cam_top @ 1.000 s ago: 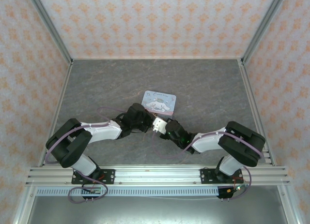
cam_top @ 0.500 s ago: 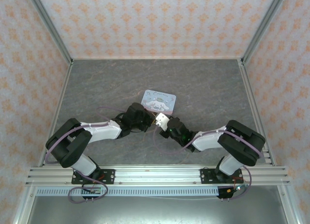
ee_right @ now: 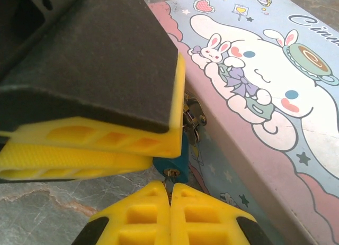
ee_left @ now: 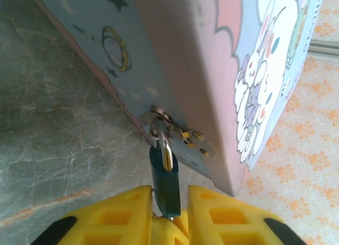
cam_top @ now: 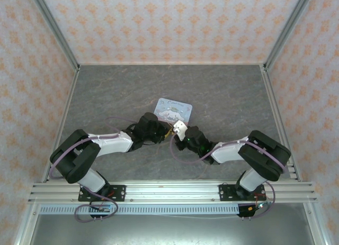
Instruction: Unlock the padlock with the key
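Grey marbled bench (cam_top: 222,91) inside patterned walls. Top view: tin (cam_top: 175,110) lies flat near the centre. Left arm (cam_top: 114,143) and right arm (cam_top: 228,152) converge on its near edge from either side, wrists almost touching, so neither arm is clearly the nearer. The meeting point is too small to resolve here. Against 1.0 s ago, the right wrist has barely shifted, while the left arm and the tin look unmoved. Left wrist view: padlock (ee_left: 167,181) hangs by its shackle (ee_left: 165,150) from the tin's hasp (ee_left: 198,147). Its dark body is between the left fingers (ee_left: 122,200), but the left jaws are opening, not clamped on it. Long axis runs from the hasp straight back into the jaws, which puts the keyway end pointing away from the tin, visible in the right wrist view. Right wrist view: right jaws pressed together on the key (ee_right: 170,174), of which just a bit of metal shows above the right fingers (ee_right: 143,200). That bit sits right at the padlock's free end, beneath the big left finger, and looks roughly in line with the padlock's axis. Cannot tell whether the tip has entered the keyway. Judgement: the coming move is a push along this axis, then a twist. The left jaws must close again to stop the body swinging on the hasp.
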`<act>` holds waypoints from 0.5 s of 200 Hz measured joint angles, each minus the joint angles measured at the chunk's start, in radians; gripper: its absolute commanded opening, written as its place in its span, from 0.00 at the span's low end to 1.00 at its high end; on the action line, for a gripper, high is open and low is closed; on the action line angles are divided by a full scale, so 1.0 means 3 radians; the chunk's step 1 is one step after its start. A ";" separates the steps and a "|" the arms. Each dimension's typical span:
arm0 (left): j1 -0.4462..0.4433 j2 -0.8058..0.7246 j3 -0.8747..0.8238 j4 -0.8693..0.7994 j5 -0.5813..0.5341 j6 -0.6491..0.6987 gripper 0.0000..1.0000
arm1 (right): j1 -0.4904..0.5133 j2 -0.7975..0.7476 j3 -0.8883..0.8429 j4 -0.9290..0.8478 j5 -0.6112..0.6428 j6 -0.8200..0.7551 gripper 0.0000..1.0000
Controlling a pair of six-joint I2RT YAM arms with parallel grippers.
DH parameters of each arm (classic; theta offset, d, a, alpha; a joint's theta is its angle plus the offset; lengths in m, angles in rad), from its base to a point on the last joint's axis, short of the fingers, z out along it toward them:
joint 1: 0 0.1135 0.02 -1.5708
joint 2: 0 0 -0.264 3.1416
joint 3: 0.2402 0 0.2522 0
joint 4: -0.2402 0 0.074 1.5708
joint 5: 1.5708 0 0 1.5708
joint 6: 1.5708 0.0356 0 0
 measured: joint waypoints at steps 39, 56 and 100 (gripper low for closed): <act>0.0000 0.0034 0.0000 0.0001 0.0000 -0.0001 0.26 | 0.0000 0.0000 0.0000 -0.0001 -0.0014 0.0000 0.00; 0.0000 0.0072 0.0000 0.0015 0.0001 -0.0001 0.26 | 0.0000 0.0000 0.0000 -0.0009 -0.0024 0.0001 0.00; 0.0000 0.0136 0.0000 0.0081 0.0000 -0.0001 0.24 | 0.0000 0.0000 0.0000 -0.0045 -0.0034 0.0000 0.00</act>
